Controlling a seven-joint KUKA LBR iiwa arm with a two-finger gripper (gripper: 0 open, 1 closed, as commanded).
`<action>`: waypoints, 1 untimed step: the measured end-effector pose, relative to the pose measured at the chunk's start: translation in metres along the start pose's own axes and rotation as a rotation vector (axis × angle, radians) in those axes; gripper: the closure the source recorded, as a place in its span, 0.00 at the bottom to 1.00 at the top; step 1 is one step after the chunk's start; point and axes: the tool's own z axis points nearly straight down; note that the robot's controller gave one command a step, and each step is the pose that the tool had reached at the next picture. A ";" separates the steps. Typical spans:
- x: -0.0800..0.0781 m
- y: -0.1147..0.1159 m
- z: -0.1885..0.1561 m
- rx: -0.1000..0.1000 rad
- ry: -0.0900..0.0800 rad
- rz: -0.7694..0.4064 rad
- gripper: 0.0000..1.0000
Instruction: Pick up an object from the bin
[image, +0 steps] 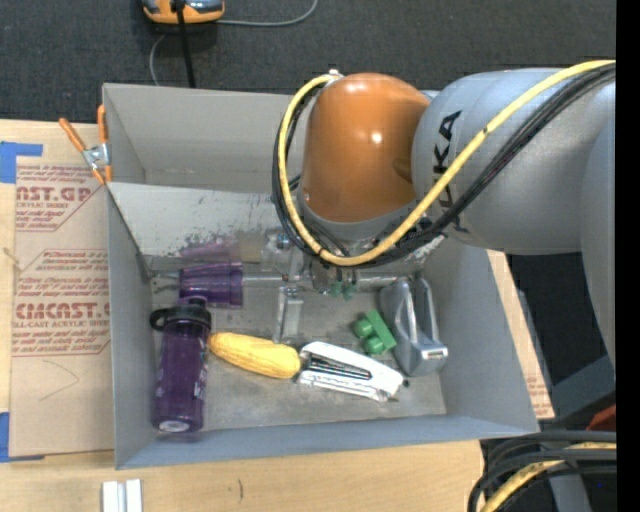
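My gripper (290, 318) reaches down from under the arm's wrist in the middle of the bin, its tip just above the bin floor. Directly in front of it lies a yellow corn cob (255, 355), lengthwise across the floor. A white stapler (350, 371) lies right of the cob, touching its end. A purple cup (212, 284) lies on its side to the gripper's left. Nothing shows in the gripper.
A purple bottle with a black cap (180, 372) lies along the left wall. A green block (374, 334) and a grey metal tool (417, 324) lie at the right. The arm's orange cover and cables overhang the bin's back half.
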 end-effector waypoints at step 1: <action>-0.002 -0.001 -0.004 -0.001 -0.008 0.001 0.00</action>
